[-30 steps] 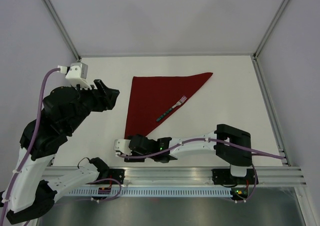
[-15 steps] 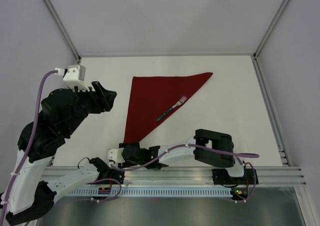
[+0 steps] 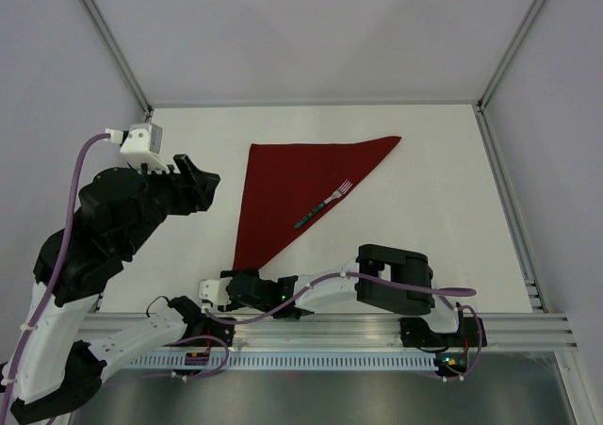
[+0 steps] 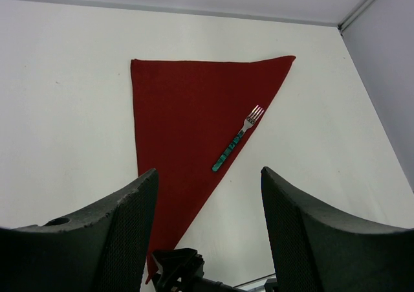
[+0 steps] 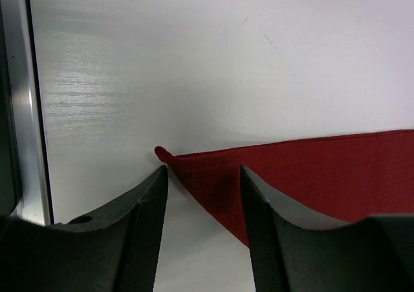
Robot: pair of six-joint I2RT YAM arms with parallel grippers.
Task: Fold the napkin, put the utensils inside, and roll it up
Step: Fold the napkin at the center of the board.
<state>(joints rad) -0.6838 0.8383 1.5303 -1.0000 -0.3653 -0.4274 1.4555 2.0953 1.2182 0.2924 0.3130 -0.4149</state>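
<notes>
The dark red napkin (image 3: 287,185) lies flat on the white table, folded into a triangle, with one tip pointing at the near edge. A small fork (image 3: 323,204) with a dark handle rests on its slanted right edge, tines toward the far right. My right gripper (image 3: 231,282) sits low at that near tip. In the right wrist view its jaws (image 5: 204,169) stand open on either side of the napkin (image 5: 310,169) corner, not pinching it. My left gripper (image 3: 207,182) hovers open, left of the cloth. The left wrist view looks down on the napkin (image 4: 178,117) and fork (image 4: 238,138).
A metal rail (image 3: 377,326) runs along the table's near edge, just behind the right gripper, and appears as a rail (image 5: 19,111) at the left of the right wrist view. Pale walls and frame posts (image 3: 499,76) close the table in.
The right arm has swung left and nearer along the front edge, bringing its gripper to the napkin's near tip, and its jaws have narrowed somewhat. The left arm has hardly moved.
</notes>
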